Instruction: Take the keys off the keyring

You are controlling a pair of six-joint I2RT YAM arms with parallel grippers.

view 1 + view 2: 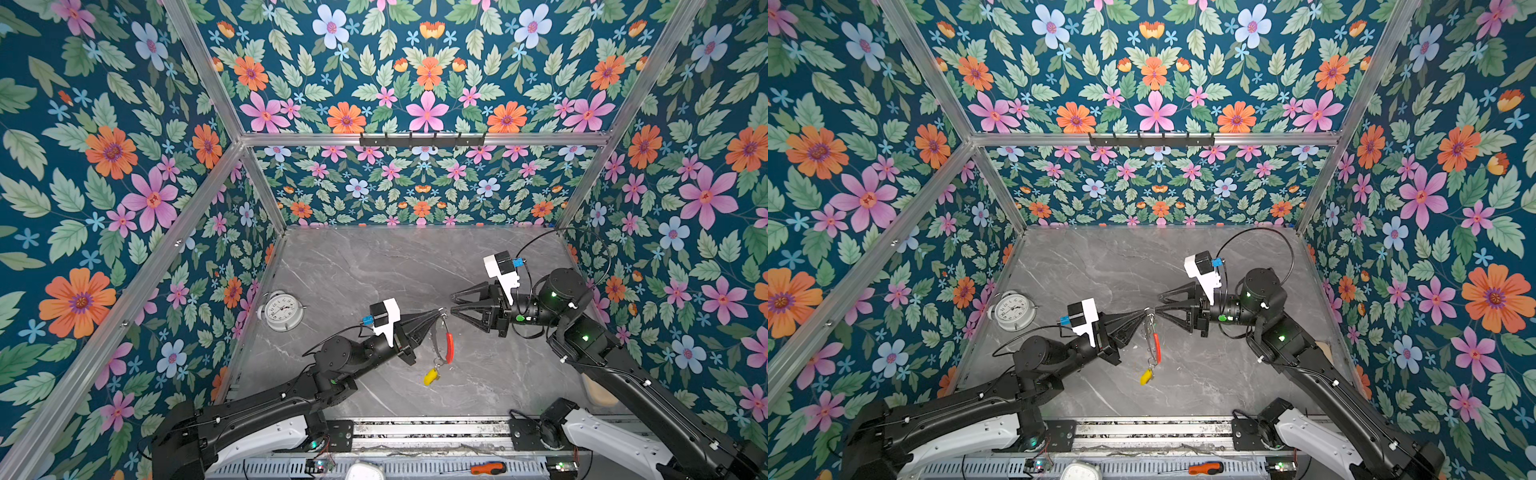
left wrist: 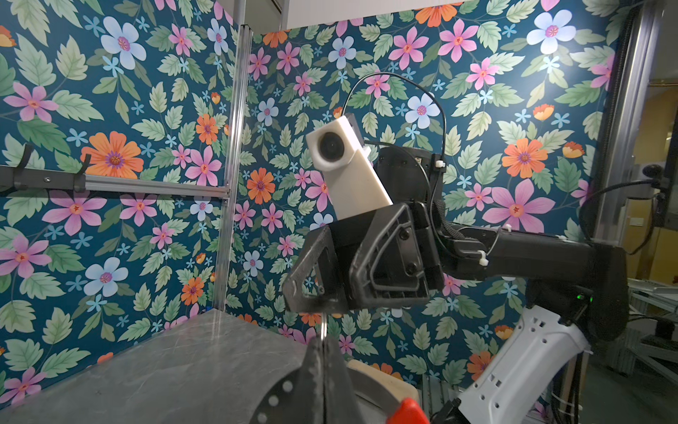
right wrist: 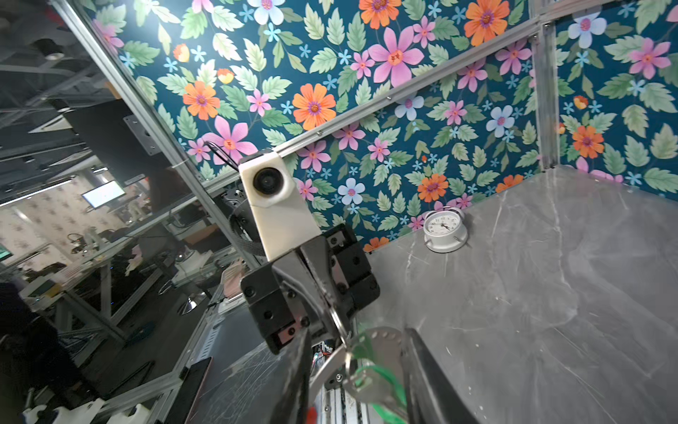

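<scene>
Both top views showed your left tool (image 1: 441, 311) clamping the keyring (image 1: 449, 347), yellow key (image 1: 430, 376) still attached; your right tool (image 1: 452, 303) gaped beside the keyring's top.

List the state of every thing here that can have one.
Dark grey keyring loop with red section, hanging from left gripper.
Left gripper, shut on the loop.
Right gripper, open beside the loop's top.
Yellow-headed silver key, dangling at the loop's bottom.
Green-headed key, blurred beyond the right jaws' tips; attachment unclear.
White round alarm clock, untouched on table.
</scene>
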